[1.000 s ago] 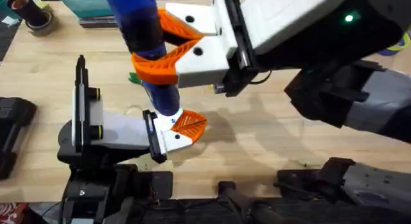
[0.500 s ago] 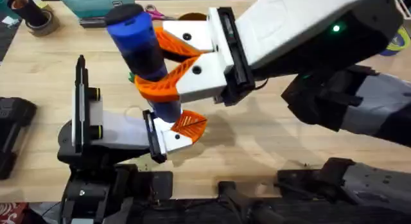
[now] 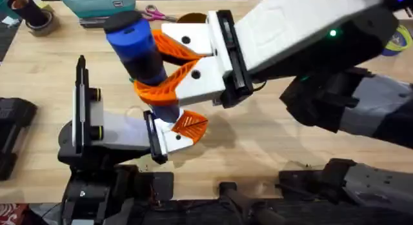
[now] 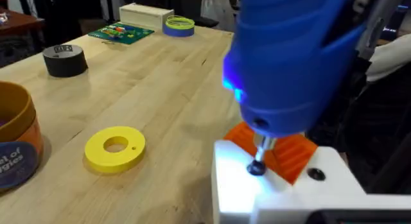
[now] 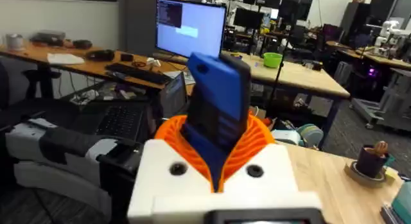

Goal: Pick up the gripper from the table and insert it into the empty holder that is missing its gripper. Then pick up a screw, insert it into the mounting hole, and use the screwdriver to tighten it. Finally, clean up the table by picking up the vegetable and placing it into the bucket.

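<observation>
Right arm's gripper dominates the centre of the overhead frame, its white fingers with orange ribbed pads closed around the blue screwdriver, which stands nearly upright with its black cap toward the upper left. Seen from the right wrist, the screwdriver rises between the two orange pads, gripped on both sides.

Left arm lies low at the lower left of the overhead frame, its white holder pointing right toward centre, with the orange ridged gripper seated in it. The left wrist view shows the screwdriver bearing down from above, a blue light glowing on its side and its thin silver tip resting on a dark screw in the white holder, just beside the orange gripper. The left arm's own fingers are closed.

Orange bucket sits at the left edge of that view, near a flat yellow disc on the wooden table. A sliver of the green vegetable peeks out behind the screwdriver in the overhead frame.
</observation>
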`<state>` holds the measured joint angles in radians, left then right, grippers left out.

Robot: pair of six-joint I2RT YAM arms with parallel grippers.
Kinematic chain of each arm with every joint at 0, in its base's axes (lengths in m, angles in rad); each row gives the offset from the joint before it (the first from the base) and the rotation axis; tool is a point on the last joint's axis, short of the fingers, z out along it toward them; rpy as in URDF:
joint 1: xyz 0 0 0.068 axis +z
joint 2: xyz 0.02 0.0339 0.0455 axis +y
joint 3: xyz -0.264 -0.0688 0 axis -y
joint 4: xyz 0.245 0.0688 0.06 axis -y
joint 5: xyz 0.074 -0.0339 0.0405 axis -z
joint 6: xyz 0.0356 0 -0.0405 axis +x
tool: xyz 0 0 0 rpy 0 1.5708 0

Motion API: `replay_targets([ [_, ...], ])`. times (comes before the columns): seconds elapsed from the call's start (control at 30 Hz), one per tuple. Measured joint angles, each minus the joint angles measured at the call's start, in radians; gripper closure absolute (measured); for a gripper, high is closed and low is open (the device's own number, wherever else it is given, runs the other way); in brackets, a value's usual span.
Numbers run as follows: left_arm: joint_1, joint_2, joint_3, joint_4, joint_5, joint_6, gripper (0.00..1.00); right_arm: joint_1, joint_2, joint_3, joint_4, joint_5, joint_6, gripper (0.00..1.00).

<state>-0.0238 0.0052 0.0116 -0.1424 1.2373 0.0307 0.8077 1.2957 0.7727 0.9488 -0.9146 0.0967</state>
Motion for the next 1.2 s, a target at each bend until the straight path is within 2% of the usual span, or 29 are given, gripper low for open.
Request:
replay_targets([
  [1.2,0.0,0.0,0.0,0.0,0.0,0.0,0.988,0.002,0.014,0.0,-0.025,0.0,-0.001,0.977],
])
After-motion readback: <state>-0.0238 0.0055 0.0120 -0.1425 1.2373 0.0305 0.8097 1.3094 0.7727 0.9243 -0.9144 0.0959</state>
